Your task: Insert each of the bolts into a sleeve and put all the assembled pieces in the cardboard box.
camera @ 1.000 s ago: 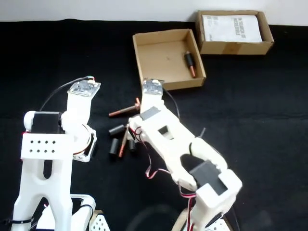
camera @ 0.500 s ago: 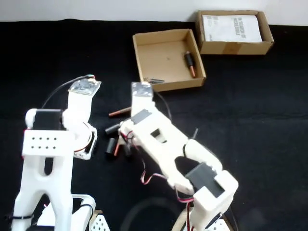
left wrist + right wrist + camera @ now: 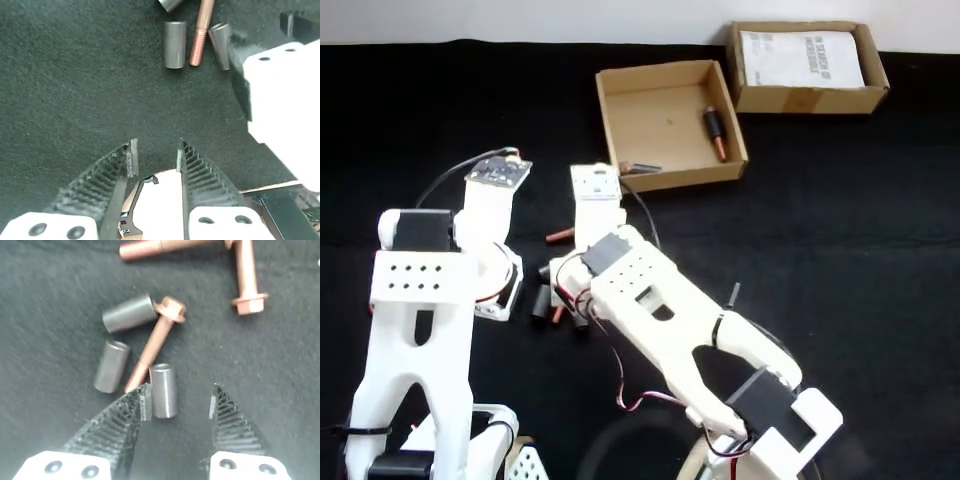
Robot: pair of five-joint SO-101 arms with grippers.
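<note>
My right gripper (image 3: 180,399) is open and hangs low over the loose parts. A dark sleeve (image 3: 163,390) lies between its fingers, close to one fingertip (image 3: 142,400). Beside that sleeve lie a copper bolt (image 3: 155,342) and two more sleeves (image 3: 127,313) (image 3: 111,366); two other bolts (image 3: 170,246) (image 3: 245,275) lie farther off. My left gripper (image 3: 156,155) is open over bare black cloth, a short way from a sleeve (image 3: 175,44) and a bolt (image 3: 201,32). The cardboard box (image 3: 655,120) holds two assembled pieces (image 3: 715,132).
A second cardboard box (image 3: 805,65) with a white sheet in it stands at the back right. The right arm's white body (image 3: 280,95) sits close beside my left gripper. Black cloth covers the table, with free room on the right.
The right arm has swung left, away from the box's front edge and over the pile of bolts and sleeves. The left arm has barely shifted.
</note>
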